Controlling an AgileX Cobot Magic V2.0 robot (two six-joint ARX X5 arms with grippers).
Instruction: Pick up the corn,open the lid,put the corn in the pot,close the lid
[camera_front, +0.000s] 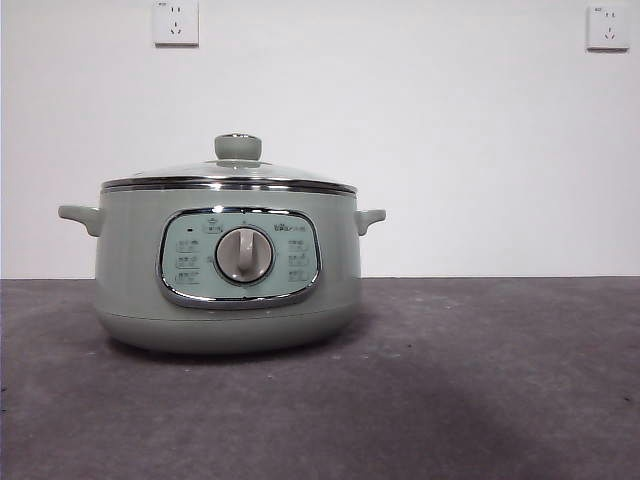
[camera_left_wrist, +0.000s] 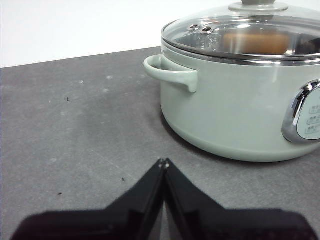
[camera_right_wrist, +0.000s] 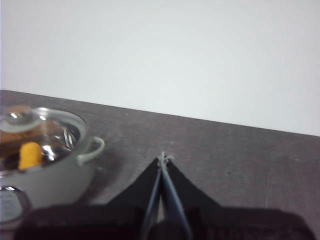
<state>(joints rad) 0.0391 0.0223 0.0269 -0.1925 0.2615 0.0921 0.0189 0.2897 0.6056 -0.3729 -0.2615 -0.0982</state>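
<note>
Left of centre in the front view: the pot (camera_front: 228, 285) on the worktop (camera_front: 480, 390), the lid (camera_front: 230, 175) seated, the corn (camera_right_wrist: 30, 155) already inside under the glass. Lower middle of each wrist view: left pincer (camera_left_wrist: 163, 162) and right pincer (camera_right_wrist: 163, 159) closed, empty, clear of the pot. Probably nothing left but checking the rim sits flush all round, keeping both arms well back.

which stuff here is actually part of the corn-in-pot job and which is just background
Part of the job:
- pot, on the table
- lid, seated on the pot
- corn, seen through the glass lid, inside the pot
- left gripper and right gripper, both shut and empty, clear of the pot

Just there:
- table
- two wall sockets
- white wall
</note>
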